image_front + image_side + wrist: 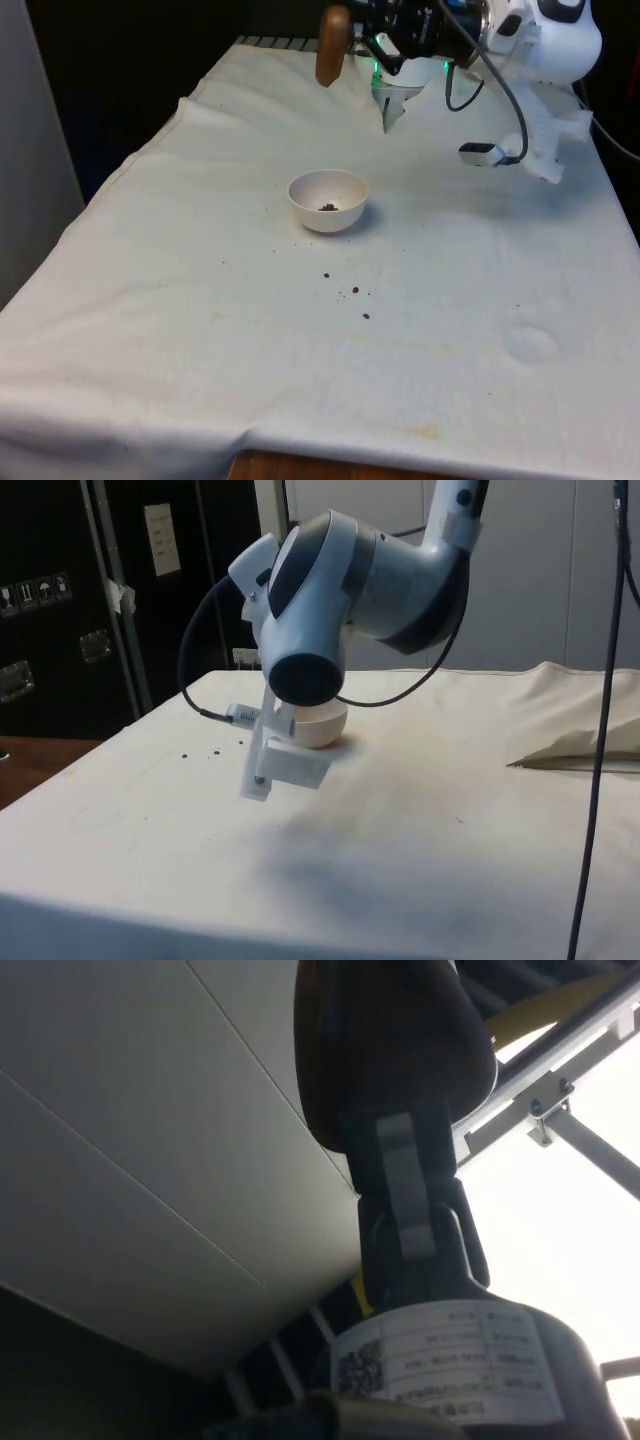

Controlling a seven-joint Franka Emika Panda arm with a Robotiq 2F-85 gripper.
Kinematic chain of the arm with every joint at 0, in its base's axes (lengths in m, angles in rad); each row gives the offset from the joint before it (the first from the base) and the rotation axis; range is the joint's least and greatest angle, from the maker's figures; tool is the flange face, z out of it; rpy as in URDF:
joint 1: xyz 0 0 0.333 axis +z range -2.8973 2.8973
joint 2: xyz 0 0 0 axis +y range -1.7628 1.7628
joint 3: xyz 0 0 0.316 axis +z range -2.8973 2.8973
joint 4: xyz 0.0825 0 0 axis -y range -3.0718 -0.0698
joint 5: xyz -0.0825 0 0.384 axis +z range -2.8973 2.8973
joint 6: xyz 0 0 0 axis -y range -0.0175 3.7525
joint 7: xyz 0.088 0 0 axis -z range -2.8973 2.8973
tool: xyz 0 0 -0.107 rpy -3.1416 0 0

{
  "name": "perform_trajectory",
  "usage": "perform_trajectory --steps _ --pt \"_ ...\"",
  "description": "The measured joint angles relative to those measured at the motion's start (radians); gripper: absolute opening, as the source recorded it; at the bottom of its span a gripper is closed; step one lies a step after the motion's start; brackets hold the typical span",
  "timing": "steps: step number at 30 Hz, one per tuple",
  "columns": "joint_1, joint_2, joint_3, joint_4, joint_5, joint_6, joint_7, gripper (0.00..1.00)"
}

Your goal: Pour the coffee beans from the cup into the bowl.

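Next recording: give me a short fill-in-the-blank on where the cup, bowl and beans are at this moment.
1. The gripper holds a brown ___ in the air above the table's far end.
2. The white bowl stands on the cloth with a few ___ inside it.
3. Several beans lie spilled on the ___, nearer the front camera than the bowl.

Missing words: cup; beans; cloth
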Motion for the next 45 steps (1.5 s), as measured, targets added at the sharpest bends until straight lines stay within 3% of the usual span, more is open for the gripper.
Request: perform_trajectory --steps 22,45 --pt "-0.029 -0.029 -0.012 -0.001 0.011 0.133 0.059 0.0" --pt "-0.044 -0.066 -0.021 0.001 0.01 0.26 0.079 0.0"
